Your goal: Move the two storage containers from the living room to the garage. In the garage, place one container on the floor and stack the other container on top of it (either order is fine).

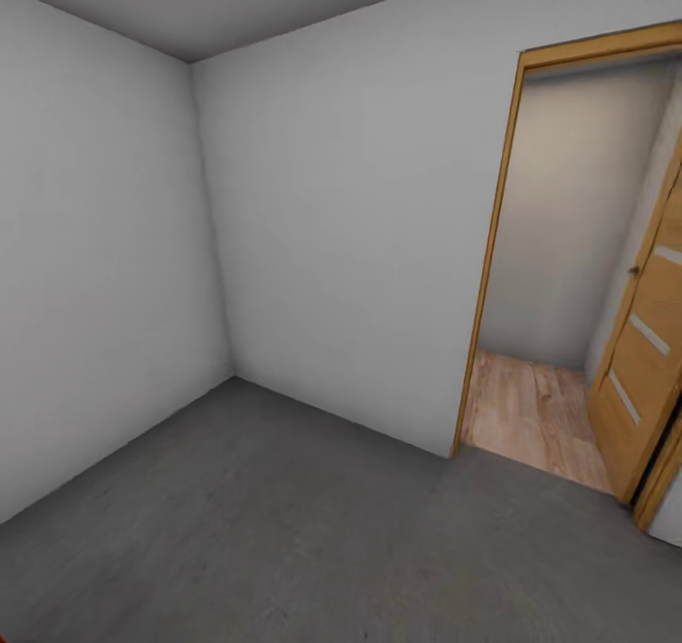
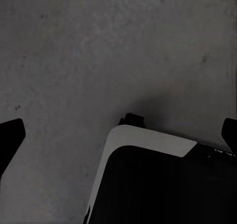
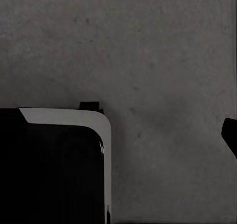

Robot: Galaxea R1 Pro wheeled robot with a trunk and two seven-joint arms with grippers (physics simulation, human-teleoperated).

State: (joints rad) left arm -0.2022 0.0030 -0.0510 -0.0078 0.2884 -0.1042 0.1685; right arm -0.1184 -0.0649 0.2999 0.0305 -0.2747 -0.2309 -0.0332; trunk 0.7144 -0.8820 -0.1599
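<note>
The storage containers are out of view. I am in the garage, facing a corner of its pale grey walls [image 1: 332, 198] over the dark grey concrete floor [image 1: 284, 529]. In the left wrist view my left gripper [image 2: 118, 134] hangs over the concrete floor [image 2: 98, 51], its dark fingertips [image 2: 11, 135] wide apart at the frame's edges with nothing between them. In the right wrist view my right gripper [image 3: 118, 135] also points down at the floor [image 3: 163, 61]. One fingertip [image 3: 230, 135] shows at the frame's edge, spread wide.
An open wooden door [image 1: 649, 340] in a wood frame [image 1: 488, 245] stands at the right, leading onto a light wood plank floor [image 1: 530, 416]. My black and white base [image 2: 148, 184] shows below both grippers. A red sliver [image 1: 3, 637] touches the bottom-left corner.
</note>
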